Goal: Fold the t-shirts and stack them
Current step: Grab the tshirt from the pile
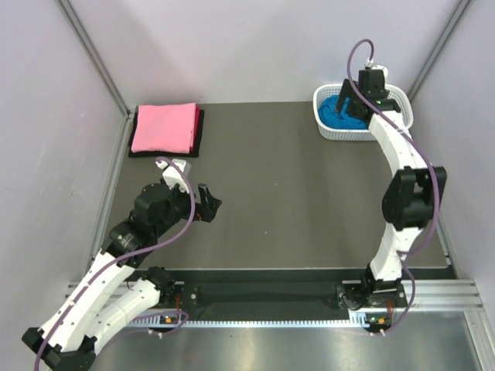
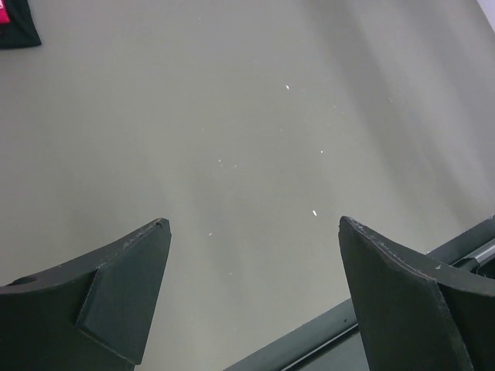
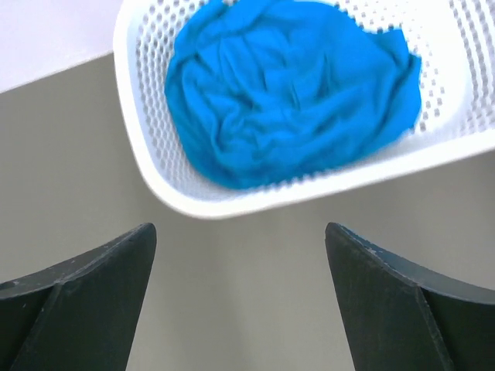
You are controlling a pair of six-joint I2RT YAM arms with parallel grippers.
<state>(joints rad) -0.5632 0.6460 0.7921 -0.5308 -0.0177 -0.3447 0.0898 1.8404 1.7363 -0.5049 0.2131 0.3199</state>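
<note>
**T-shirts: one blue in the basket, three folded up in the corner**

Blue t-shirt (image 3: 286, 93) is all scrunched up inside the white perforated basket (image 3: 232, 202), which sits at the upper right of the top view, close to the back wall. It's the only thing in there and pretty much fills the bottom. Pink t-shirt (image 1: 164, 127) is folded flat at the upper left of the bench (image 1: 294, 193), lying on top of a red one and the dark t-shirt (image 1: 200, 135), which only peeks out as a thin edge along the right and bottom.

Right arm (image 1: 394, 147) reaches up to the basket, and the right jaws are spread wide with nothing between them. From the wrist cam they frame the basket's near rim without touching it or the cloth.

Left arm (image 1: 116, 263) is bent over the lower left of the bench. The left jaws are wide apart too, holding nothing, with bare bench under them. A corner of the dark shirt shows at the top left of that wrist view.

The bench top is a flat dark grey with a few tiny specks on it. Plain pale walls (image 1: 232, 46) close it in on three sides.
</note>
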